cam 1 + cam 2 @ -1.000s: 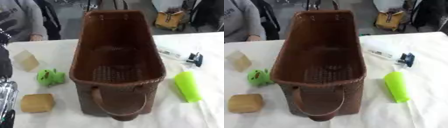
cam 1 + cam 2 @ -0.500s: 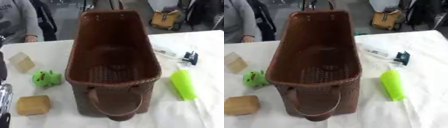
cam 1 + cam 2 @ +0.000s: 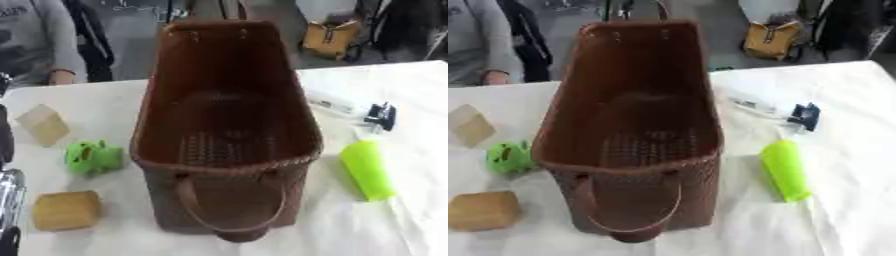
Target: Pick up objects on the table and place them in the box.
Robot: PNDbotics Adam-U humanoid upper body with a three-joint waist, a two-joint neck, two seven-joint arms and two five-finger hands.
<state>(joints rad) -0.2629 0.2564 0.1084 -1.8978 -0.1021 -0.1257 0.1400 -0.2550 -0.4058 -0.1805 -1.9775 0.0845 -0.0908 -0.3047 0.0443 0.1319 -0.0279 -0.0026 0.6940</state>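
Basket [image 3: 229, 135] stands empty, central for loading; items lie either side. Left arm [image 3: 9, 200] edges in; fingers unseen.

The bench [image 3: 131, 105] is covered with a white, slightly wrinkled cloth. Behind its far edge, on the floor, stands a yellow-brown bag with dark straps [image 3: 768, 40]. A person in a grey top [image 3: 35, 40] is at the far left edge of the bench, one hand [image 3: 496, 77] at the bench rim. No fingers show to place these against.
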